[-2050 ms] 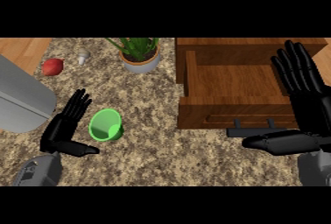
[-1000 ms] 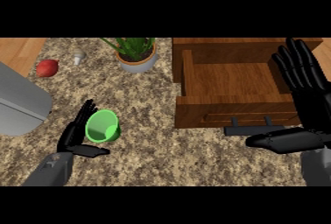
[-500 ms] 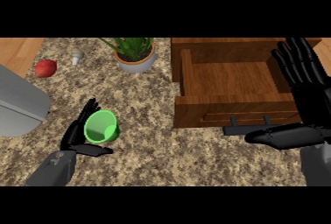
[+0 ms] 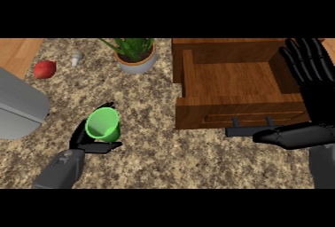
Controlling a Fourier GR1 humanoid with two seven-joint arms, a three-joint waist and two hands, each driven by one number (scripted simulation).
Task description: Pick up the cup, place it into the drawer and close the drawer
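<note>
Green is the cup [image 4: 103,124], and in the head view the left robot hand [image 4: 90,138] has its fingers and thumb curled around it. The cup is tipped over a bit, with its open mouth facing up toward us. It sits low on the left of the speckled stone worktop [image 4: 150,150], well apart from the drawer [image 4: 232,84]. The wooden drawer is open at the upper right. The right robot hand [image 4: 307,71] rests by the drawer's right side with its fingers straight and spread. A potted plant [image 4: 134,54] stands near the drawer, and a red apple [image 4: 44,69] lies far left.
</note>
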